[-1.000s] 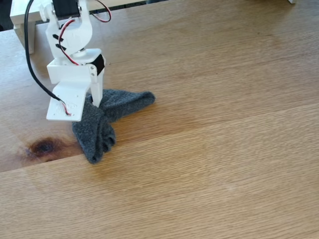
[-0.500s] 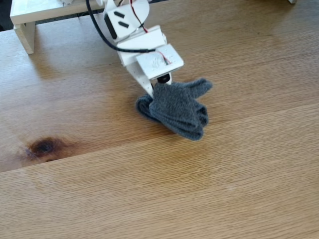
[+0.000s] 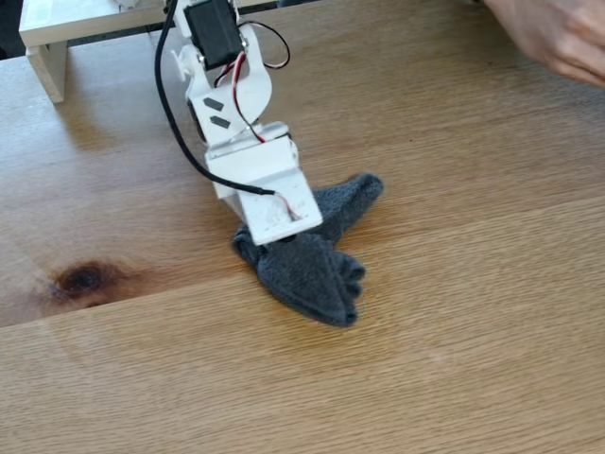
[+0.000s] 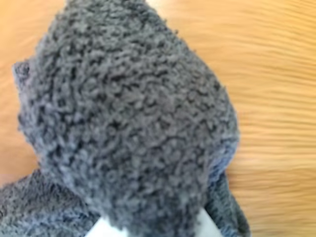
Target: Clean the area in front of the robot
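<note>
Right, from my fixed view the white robot arm (image 3: pixel 236 113) leans down over the oak-grain tabletop (image 3: pixel 454 312), its black servo (image 3: pixel 212 30) at the top with a black cable (image 3: pixel 175 132) and thin red wires (image 3: pixel 248 71) trailing along it. The flat white gripper (image 3: pixel 280 235) sits down on a dark grey fleecy cloth (image 3: pixel 312 270), which lies bunched on the wood just right of the dark knot (image 3: pixel 83 278). I read the gripper as clamped on the cloth, though its plate hides the fingertips. In my wrist view the cloth (image 4: pixel 128 113) is blurred and very close. A person's hand (image 3: pixel 553 33) shows at the top right corner, well apart from the cloth. A white shelf-like frame (image 3: pixel 57 38) stands at top left.
</note>
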`<state>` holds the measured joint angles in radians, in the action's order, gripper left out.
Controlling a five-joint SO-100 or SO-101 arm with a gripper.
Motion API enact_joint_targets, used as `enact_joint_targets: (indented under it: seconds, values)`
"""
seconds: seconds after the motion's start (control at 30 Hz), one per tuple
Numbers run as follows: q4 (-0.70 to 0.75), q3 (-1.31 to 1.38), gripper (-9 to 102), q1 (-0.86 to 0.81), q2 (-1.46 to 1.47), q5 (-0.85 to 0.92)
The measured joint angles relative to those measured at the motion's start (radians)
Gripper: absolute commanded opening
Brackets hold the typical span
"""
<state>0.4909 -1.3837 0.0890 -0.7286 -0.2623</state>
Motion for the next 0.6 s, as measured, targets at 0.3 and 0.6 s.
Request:
enact_joint_targets:
  seconds: [0.3, 0.6]
  values:
    - [0.199, 0.034, 0, -0.218, -0.044, -0.012]
    - [0.402, 0.034, 0, -0.112, -0.232, -0.011]
